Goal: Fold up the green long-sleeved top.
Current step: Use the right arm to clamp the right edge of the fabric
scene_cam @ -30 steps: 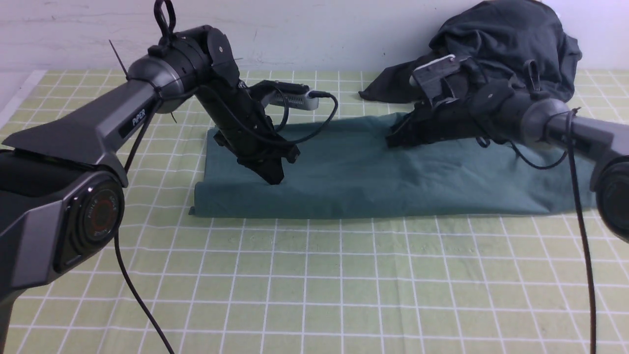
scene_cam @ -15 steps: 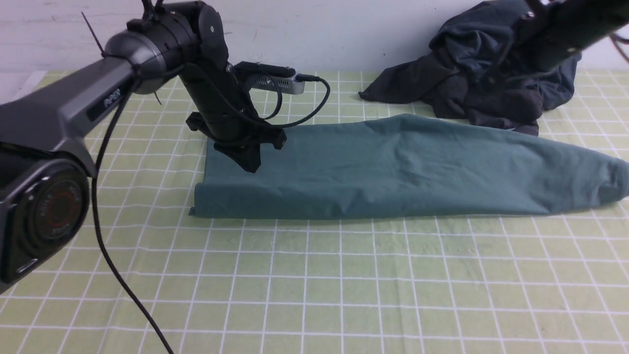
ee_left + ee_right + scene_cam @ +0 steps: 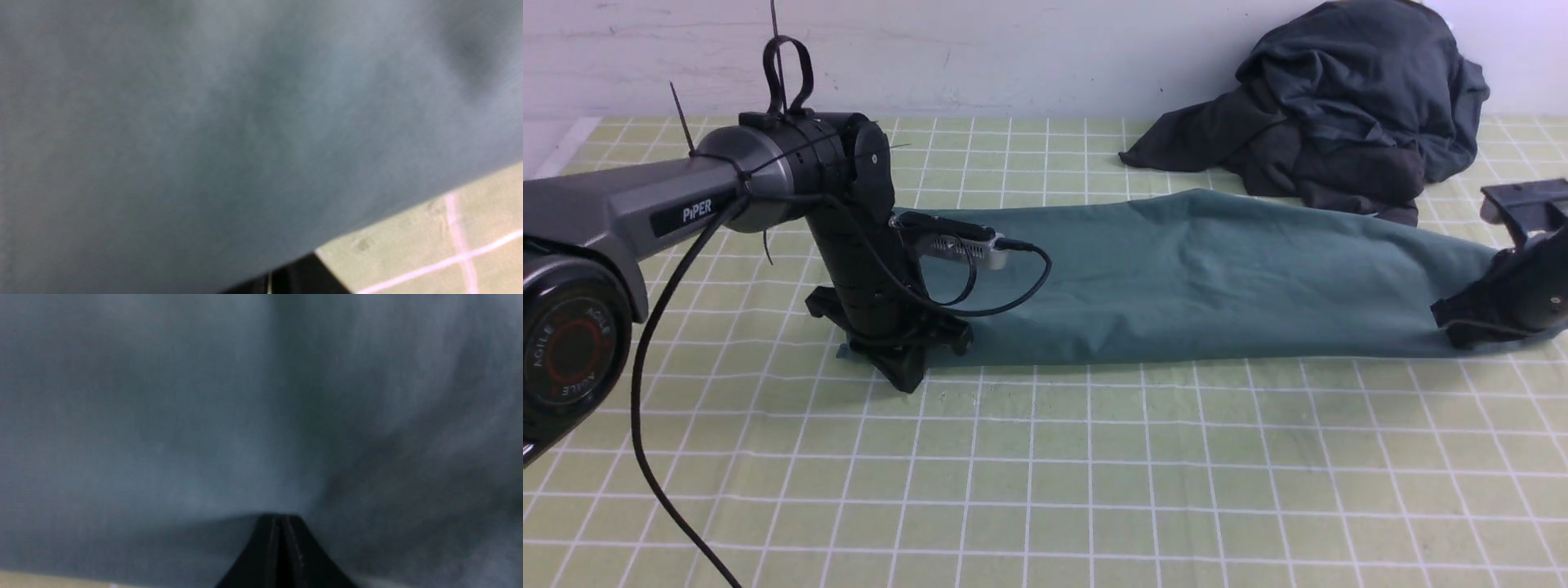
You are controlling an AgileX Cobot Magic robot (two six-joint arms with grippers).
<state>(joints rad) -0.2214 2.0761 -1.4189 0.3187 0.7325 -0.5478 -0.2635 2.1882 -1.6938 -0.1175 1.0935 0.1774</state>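
Front view: on the checked mat [image 3: 1094,490] the green long-sleeved top [image 3: 1176,286] lies flat as a long folded band. Its long axis runs straight from the left gripper [image 3: 903,371] to the right gripper [image 3: 1462,327], with one end at each. A dark heap of clothes [image 3: 1339,122] sits beyond the right jaws, against the band's far edge. The right jaws are pressed together with their tips against the fabric in the right wrist view; whether a fold is pinched between them is hidden. The left jaws stand point-down at the band's near corner. They are shut, with nothing between them.
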